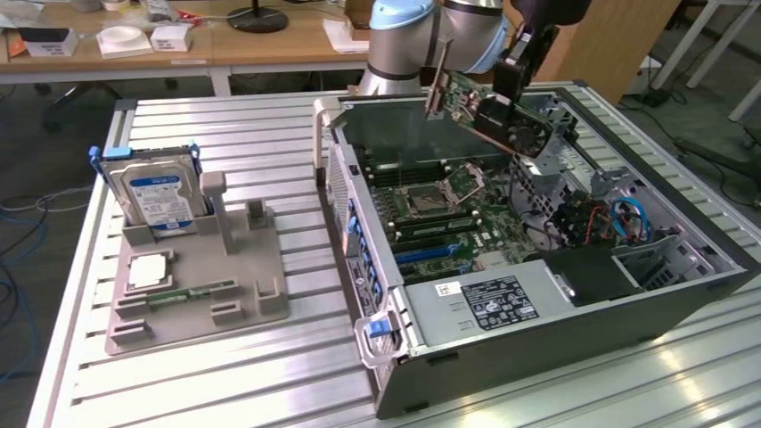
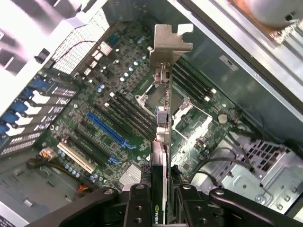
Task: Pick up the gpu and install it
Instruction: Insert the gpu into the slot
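- Here we are: the gripper (image 1: 511,89) has its jaws clamped on the gpu (image 1: 491,114), one finger on each face of the card, as the wrist view shows from right above (image 2: 161,208).
- The gpu (image 2: 163,137) hangs in the air, tilted, over the open computer case (image 1: 535,366), at about one o'clock in the exterior view. It touches nothing but the fingers and sits in no slot.
- The card's silver bracket (image 2: 170,42) is at the end farthest from the gripper.
- Inside the case, the green motherboard (image 1: 440,218) lies flat on the floor, with the CPU socket (image 1: 426,201) near its middle.
- In the wrist view the motherboard (image 2: 94,80) shows a long blue slot (image 2: 106,127), bare, and black memory slots (image 2: 130,111) just beside the socket.
- At five o'clock from the motherboard, in the exterior view, the power supply (image 1: 487,301) sits with its white label up.
- At three o'clock of the case, blue cables (image 1: 626,216) curl among the metal bays.
- A blue latch (image 1: 378,326) clips the case's near corner, at seven o'clock.
- Well apart, at nine o'clock from the case, a grey holder (image 1: 232,294) rests on the slatted table (image 1: 178,125).
- The holder carries a hard drive (image 1: 160,198), upright in the slot at its eleven o'clock end, blue label facing the camera.
- A silver square chip (image 1: 151,268) lies flat in the holder's nine o'clock pocket.
- A memory stick (image 1: 191,292) stands on its long edge in a groove just beside that chip, toward five o'clock.
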Controlling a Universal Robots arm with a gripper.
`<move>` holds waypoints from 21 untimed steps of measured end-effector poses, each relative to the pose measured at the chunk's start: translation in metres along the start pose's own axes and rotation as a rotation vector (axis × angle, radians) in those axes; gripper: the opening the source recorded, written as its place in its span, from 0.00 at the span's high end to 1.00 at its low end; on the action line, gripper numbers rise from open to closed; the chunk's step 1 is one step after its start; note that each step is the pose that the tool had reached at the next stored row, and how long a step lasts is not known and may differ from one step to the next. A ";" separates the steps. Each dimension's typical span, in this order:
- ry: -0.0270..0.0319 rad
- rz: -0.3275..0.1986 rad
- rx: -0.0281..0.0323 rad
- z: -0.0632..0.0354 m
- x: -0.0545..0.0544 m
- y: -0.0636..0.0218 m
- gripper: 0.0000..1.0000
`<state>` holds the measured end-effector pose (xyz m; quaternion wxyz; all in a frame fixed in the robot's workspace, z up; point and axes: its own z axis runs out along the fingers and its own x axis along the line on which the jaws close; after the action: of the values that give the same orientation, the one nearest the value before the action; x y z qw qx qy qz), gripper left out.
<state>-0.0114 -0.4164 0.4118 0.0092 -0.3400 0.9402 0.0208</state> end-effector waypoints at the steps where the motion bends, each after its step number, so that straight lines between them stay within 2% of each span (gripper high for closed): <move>1: 0.0006 -0.017 -0.0005 0.0002 0.000 0.0000 0.74; 11: 0.0061 -0.186 -0.0059 0.0056 0.000 -0.0002 0.74; 21: 0.0105 -0.320 -0.0100 0.0146 0.001 -0.0007 0.74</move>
<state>-0.0114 -0.4166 0.3972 0.0058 -0.4854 0.8740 0.0219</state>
